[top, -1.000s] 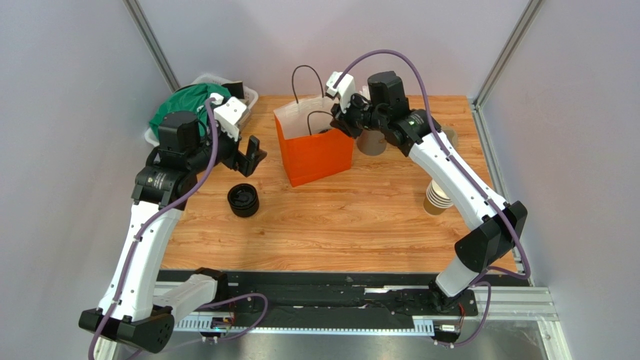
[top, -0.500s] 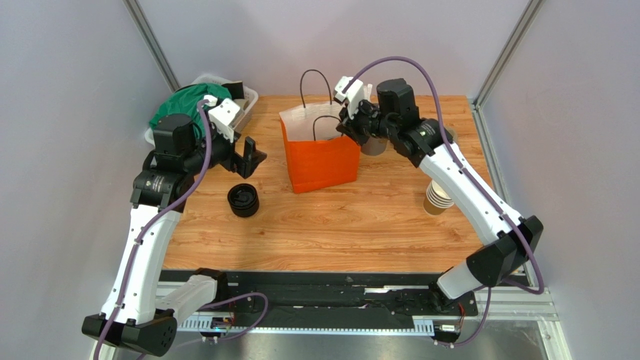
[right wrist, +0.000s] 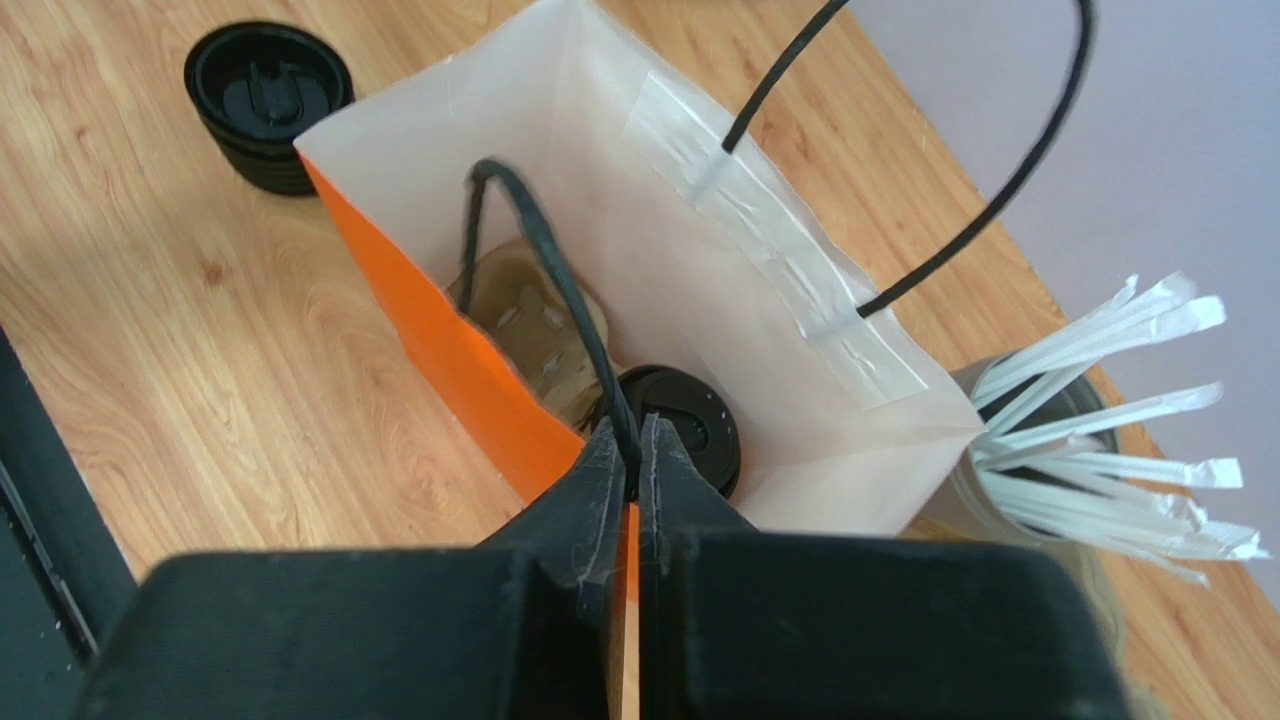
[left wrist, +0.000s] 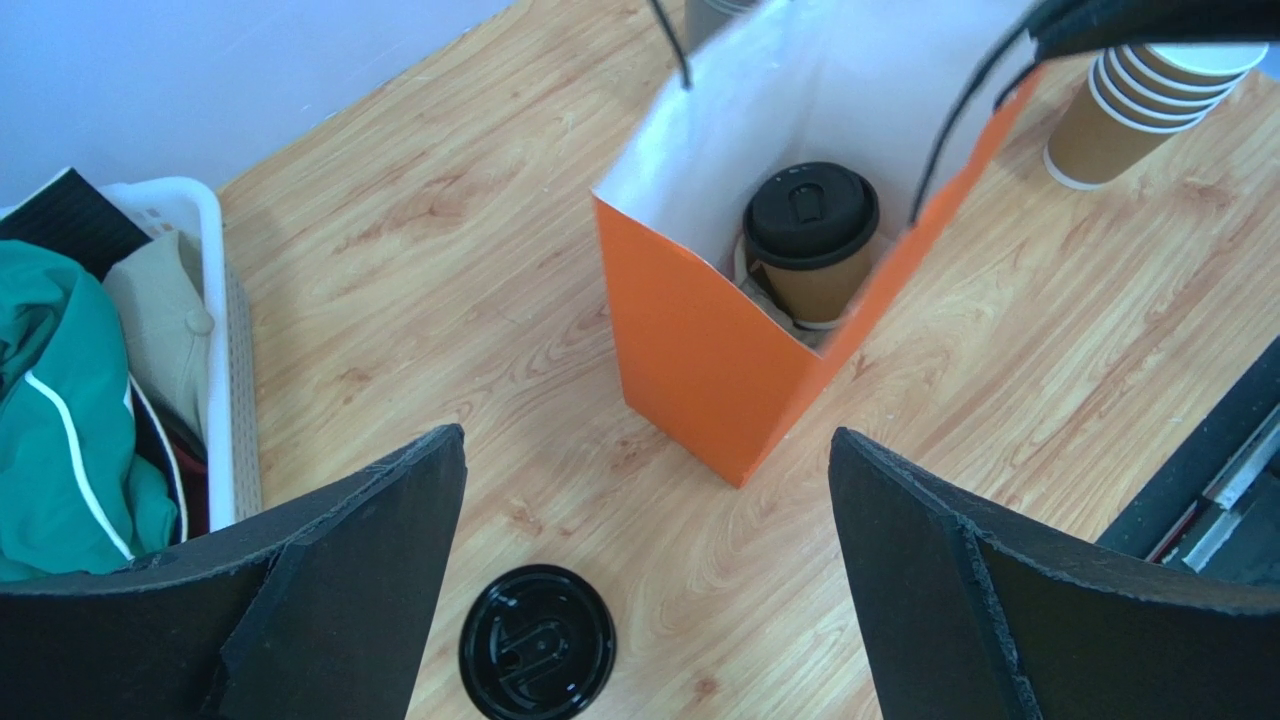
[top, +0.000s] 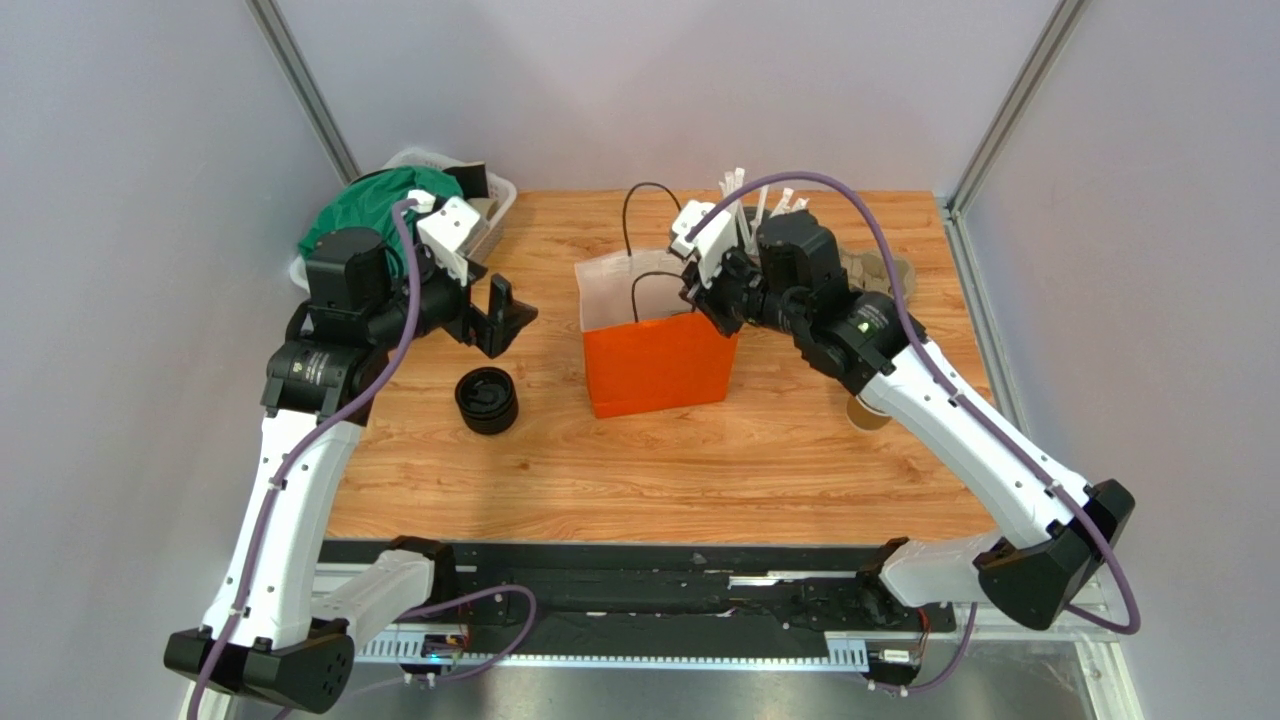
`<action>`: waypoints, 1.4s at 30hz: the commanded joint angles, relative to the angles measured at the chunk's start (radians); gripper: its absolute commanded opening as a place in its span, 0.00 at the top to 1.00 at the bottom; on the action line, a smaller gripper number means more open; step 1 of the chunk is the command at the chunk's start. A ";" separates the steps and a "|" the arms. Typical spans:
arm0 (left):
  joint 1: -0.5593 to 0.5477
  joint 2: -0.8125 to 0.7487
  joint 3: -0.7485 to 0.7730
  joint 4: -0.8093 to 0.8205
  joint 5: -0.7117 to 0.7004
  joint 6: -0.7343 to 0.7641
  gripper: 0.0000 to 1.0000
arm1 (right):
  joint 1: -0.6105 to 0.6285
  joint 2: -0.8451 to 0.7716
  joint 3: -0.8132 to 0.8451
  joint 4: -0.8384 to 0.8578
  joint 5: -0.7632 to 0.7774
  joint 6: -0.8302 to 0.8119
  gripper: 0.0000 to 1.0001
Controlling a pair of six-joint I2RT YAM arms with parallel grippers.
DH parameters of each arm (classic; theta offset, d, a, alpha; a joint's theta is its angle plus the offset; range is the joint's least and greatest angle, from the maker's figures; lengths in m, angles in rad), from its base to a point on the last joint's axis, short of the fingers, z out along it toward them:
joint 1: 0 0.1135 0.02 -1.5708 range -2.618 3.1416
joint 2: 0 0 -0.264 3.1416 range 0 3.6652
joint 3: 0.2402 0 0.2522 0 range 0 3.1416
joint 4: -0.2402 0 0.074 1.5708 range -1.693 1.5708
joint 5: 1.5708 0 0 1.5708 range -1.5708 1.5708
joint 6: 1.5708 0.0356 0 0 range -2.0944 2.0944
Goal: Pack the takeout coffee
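A tan ribbed coffee cup (left wrist: 812,278), capped with its black lid (left wrist: 812,213), stands inside an orange paper bag (top: 661,360) at the middle of the wooden worktop (top: 721,450). The right hand (right wrist: 633,458), at the bag's one o'clock corner, is pressed together, pinching a black cord handle (right wrist: 549,270). The left hand (top: 504,315) hangs spread wide at the bag's nine o'clock, holding nothing. Spare black lids (top: 486,401) sit at eight o'clock.

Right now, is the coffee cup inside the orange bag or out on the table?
Inside. Looking down into the orange bag, the lidded coffee cup stands upright on its bottom.
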 commanded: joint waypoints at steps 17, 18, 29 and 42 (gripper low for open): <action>0.047 -0.032 -0.032 0.056 0.065 -0.044 0.01 | 0.107 -0.123 -0.059 0.023 0.106 0.037 1.00; 0.049 -0.032 -0.035 0.059 0.068 -0.044 0.01 | 0.105 -0.128 -0.050 0.019 0.105 0.043 1.00; 0.061 -0.029 -0.049 0.071 0.075 -0.053 0.01 | 0.127 -0.142 -0.031 -0.009 0.071 0.071 1.00; 0.073 -0.029 -0.061 0.084 0.086 -0.062 0.01 | 0.141 -0.152 -0.065 -0.003 0.099 0.024 0.62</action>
